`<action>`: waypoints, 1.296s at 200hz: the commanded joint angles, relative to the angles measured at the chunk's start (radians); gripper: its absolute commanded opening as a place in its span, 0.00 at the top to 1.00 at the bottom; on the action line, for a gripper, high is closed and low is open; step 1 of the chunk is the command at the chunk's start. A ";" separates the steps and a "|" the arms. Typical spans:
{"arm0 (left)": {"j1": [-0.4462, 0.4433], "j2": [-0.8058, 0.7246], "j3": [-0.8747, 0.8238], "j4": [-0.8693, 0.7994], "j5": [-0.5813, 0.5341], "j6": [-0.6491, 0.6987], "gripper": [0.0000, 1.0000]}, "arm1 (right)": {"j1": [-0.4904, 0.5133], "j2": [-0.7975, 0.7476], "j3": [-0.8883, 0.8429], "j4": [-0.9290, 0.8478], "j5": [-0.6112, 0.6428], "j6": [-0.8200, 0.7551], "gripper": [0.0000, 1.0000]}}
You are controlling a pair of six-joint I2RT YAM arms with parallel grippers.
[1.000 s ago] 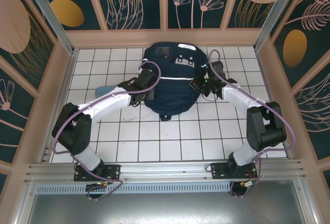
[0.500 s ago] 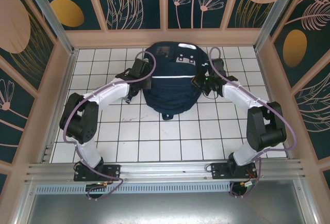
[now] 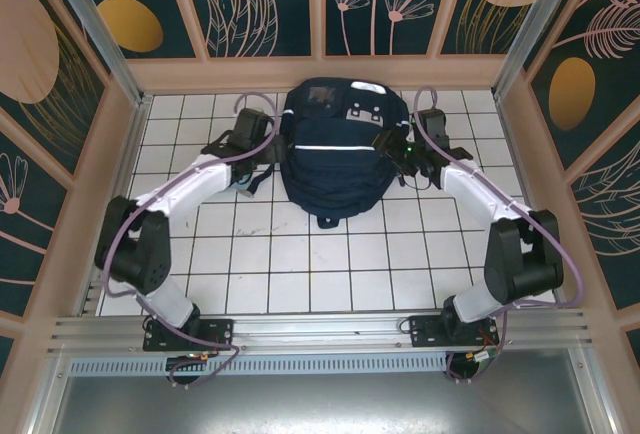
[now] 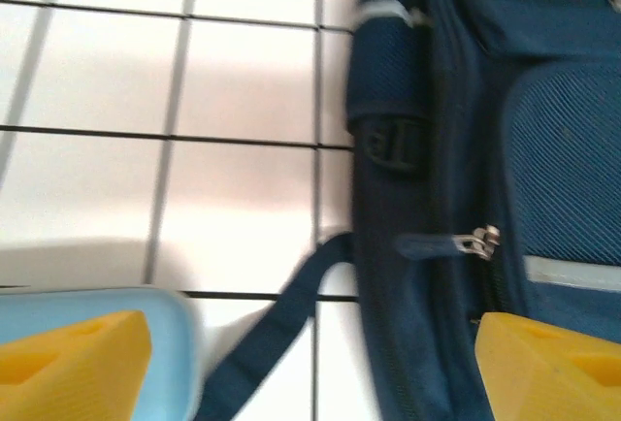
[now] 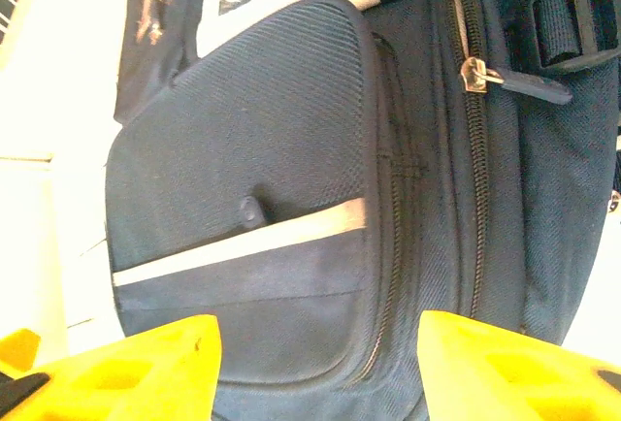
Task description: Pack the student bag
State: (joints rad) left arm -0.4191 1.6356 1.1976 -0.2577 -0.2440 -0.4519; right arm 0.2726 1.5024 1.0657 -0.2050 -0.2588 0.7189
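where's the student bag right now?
Top view: the student bag lies at the far middle of the tiled table, close to the back wall, with the left hand at its left side and the right hand at its right.

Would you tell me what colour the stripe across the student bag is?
White stripe, best in top external view.

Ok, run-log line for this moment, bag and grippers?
large navy-blue fabric backpack on white tiled table | left gripper: open, at backpack's left side | right gripper: open, at its right side | held: nothing
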 commanded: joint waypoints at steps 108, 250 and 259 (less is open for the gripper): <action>0.255 0.158 -0.072 0.015 0.095 -0.179 0.23 | 0.099 -0.045 -0.010 0.039 -0.003 -0.076 0.37; 0.002 0.046 -0.274 -0.147 0.314 -0.104 0.40 | 0.200 0.013 0.082 0.003 0.047 -0.122 0.36; 0.002 0.012 -0.295 -0.147 0.322 -0.109 0.40 | 0.215 0.027 0.101 -0.004 0.050 -0.132 0.36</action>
State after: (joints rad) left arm -0.3904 1.6817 0.9874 -0.2512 -0.0513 -0.5747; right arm 0.4515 1.4971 1.1011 -0.1913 -0.2394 0.6334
